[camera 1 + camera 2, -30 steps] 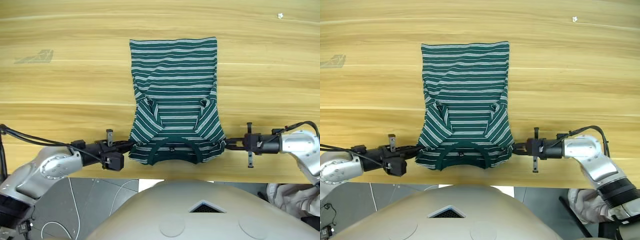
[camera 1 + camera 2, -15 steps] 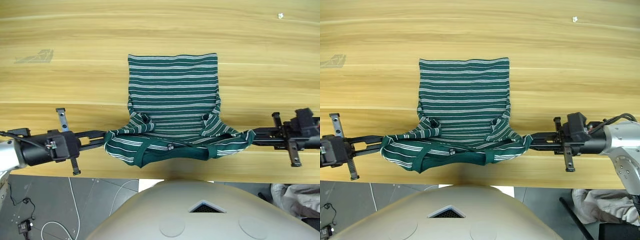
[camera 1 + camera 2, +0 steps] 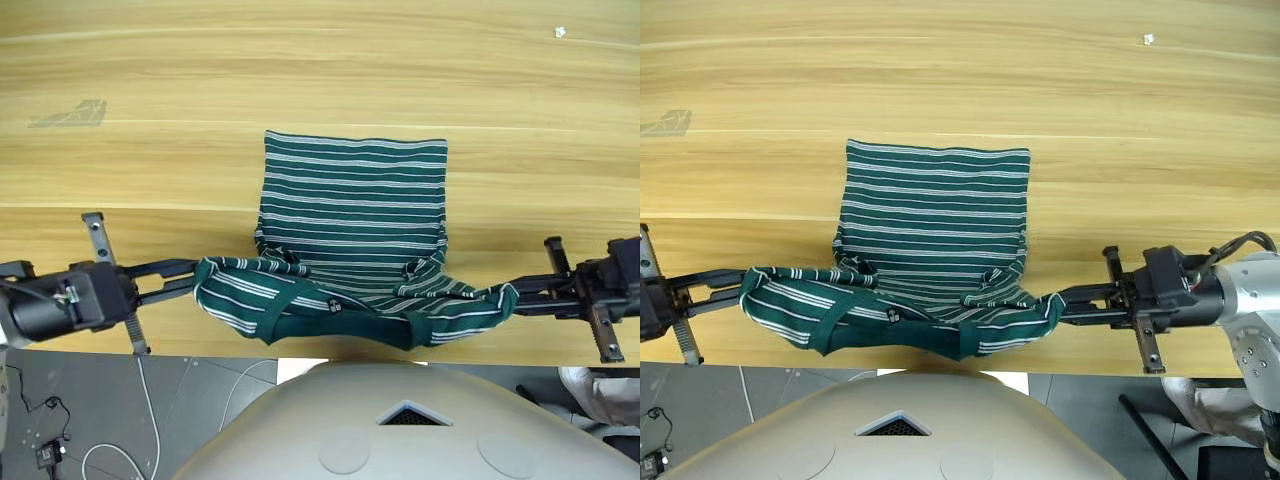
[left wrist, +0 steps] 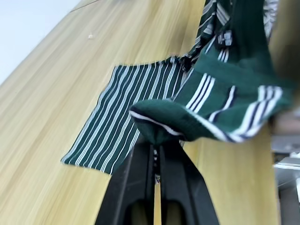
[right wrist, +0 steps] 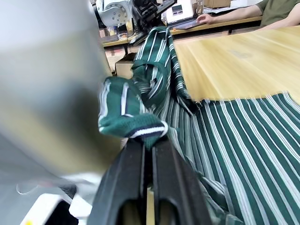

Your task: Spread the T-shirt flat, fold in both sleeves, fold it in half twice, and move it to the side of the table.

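We hold the green white-striped cotton T-shirt (image 3: 355, 215) taut, hem on the wooden table (image 3: 150, 80) | left gripper (image 3: 197, 275), right gripper (image 3: 512, 297) each pinch a shoulder | shoulders now wider apart than before; spreading goes on

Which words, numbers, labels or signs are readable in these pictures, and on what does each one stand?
No text can be read in any view.
Neck label on the T-shirt: too small and blurred to read.
Grey mark on the table: a faint shape, no legible letters.
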`<act>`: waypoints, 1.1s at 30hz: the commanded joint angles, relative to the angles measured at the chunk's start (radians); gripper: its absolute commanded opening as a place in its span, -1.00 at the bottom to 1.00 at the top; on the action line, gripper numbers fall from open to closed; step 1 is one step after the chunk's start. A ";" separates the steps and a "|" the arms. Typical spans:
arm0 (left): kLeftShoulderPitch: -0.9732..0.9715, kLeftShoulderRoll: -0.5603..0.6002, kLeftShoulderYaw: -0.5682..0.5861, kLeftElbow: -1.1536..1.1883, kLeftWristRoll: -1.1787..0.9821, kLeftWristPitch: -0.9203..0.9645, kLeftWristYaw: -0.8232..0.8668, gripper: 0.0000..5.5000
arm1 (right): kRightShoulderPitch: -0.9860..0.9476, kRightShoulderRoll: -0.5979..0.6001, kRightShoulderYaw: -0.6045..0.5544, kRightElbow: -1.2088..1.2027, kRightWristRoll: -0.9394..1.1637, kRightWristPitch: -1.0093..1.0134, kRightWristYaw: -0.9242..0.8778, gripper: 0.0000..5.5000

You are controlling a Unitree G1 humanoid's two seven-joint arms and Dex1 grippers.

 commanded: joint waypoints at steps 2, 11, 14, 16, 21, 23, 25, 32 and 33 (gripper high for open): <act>-0.261 -0.004 -0.242 0.104 0.184 0.048 0.096 -0.99 | -0.256 0.108 0.143 0.215 -0.229 -0.055 -0.068 -1.00; -0.713 -0.229 -0.528 0.453 0.465 0.096 0.361 -0.99 | -0.679 0.399 0.272 0.725 -0.542 -0.236 -0.242 -1.00; -0.775 -0.281 -0.539 0.567 0.492 0.086 0.416 -0.99 | -0.734 0.453 0.284 0.837 -0.586 -0.286 -0.258 -1.00; -0.800 -0.312 -0.536 0.621 0.485 0.083 0.438 -0.99 | -0.758 0.469 0.288 0.891 -0.605 -0.309 -0.251 -1.00; -0.843 -0.359 -0.563 0.695 0.512 0.050 0.453 -0.99 | -0.778 0.471 0.280 0.965 -0.633 -0.336 -0.238 -1.00; -0.859 -0.380 -0.579 0.732 0.527 0.025 0.466 -0.99 | -0.787 0.477 0.277 0.989 -0.640 -0.338 -0.244 -1.00; -0.879 -0.404 -0.580 0.763 0.535 0.005 0.491 -0.87 | -0.810 0.494 0.267 1.034 -0.651 -0.349 -0.280 -0.87; -1.004 -0.486 -0.530 1.000 0.598 -0.066 0.731 -0.45 | -0.886 0.535 0.259 1.266 -0.787 -0.400 -0.542 -0.39; -0.998 -0.487 -0.531 1.003 0.600 -0.070 0.738 -0.39 | -0.891 0.530 0.264 1.297 -0.814 -0.404 -0.571 -0.31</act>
